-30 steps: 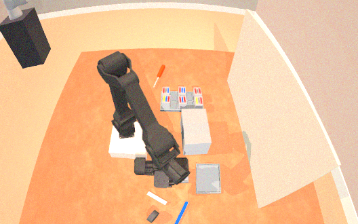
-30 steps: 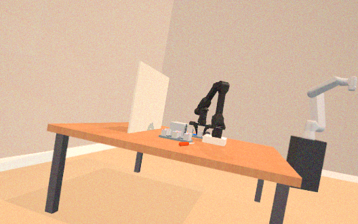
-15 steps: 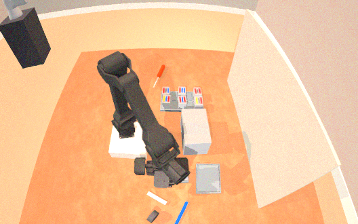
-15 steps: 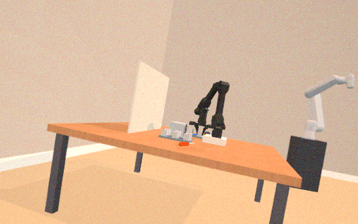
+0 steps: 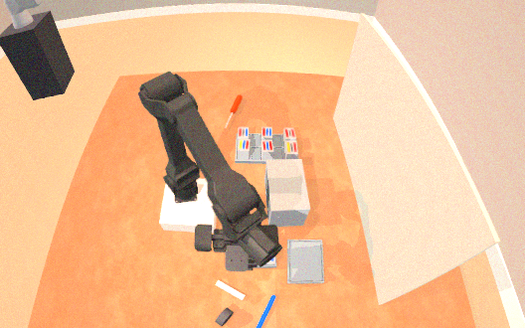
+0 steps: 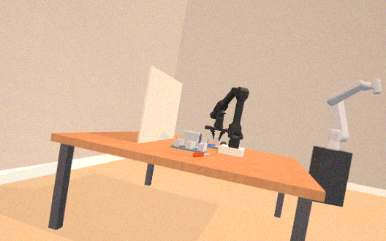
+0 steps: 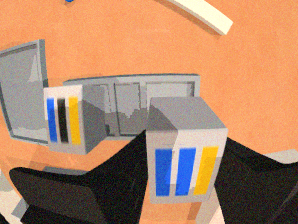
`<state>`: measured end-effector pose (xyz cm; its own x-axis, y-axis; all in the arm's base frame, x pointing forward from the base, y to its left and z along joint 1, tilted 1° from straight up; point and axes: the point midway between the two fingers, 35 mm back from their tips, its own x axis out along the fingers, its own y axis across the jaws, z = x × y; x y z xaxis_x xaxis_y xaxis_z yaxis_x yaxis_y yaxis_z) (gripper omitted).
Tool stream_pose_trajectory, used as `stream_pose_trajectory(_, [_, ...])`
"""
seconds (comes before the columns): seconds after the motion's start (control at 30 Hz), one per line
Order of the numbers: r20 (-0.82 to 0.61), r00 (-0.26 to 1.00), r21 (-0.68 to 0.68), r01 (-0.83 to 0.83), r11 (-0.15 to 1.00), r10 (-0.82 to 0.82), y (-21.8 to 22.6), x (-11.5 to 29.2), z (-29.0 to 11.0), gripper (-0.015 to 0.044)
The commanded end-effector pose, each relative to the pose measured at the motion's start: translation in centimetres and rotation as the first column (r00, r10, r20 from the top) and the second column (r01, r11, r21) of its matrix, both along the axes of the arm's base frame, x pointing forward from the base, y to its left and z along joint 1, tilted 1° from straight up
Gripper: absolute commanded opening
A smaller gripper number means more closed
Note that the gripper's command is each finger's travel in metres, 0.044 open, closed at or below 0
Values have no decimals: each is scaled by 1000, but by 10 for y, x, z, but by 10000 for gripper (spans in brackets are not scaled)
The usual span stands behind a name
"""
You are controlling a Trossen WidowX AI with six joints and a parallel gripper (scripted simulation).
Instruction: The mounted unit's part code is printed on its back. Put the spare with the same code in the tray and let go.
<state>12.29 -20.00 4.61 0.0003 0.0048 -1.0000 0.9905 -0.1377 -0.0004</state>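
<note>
My gripper [image 6: 217,137] [image 7: 177,135] is shut on a spare [image 7: 186,115], a light grey block whose label shows blue, blue and yellow bars. It holds the spare above the near rack [image 7: 135,78]. A second spare [image 7: 94,117] with blue, black and yellow bars stands at the tray end of that rack. The grey tray [image 5: 305,282] [image 7: 41,65] is empty, just beyond the near rack. The grey box-shaped housing [image 5: 289,217] [image 6: 191,136] has a dark part on its side. The mounted unit's printed code cannot be read in these views.
A back rack [image 5: 250,160] holds several colour-barred blocks. A tall pale panel [image 5: 409,164] [image 6: 161,106] stands at the right. A red screwdriver [image 5: 236,104], white strip [image 5: 230,289], blue rod [image 5: 266,311] and dark small block [image 5: 224,316] lie on the table.
</note>
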Motion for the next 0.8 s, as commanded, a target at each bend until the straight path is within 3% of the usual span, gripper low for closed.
stream_pose_trajectory(0.0, [11, 1000, -10, 2, 1000, -2, -1, 1, 26, 0])
stream_pose_trajectory(0.33, [8, 1000, -12, 0, 1000, 0, 0, 0, 40, 0])
stream_pose_trajectory(0.77, [11, 1000, -13, -1, 1000, 1, -7, -1, 96, 0])
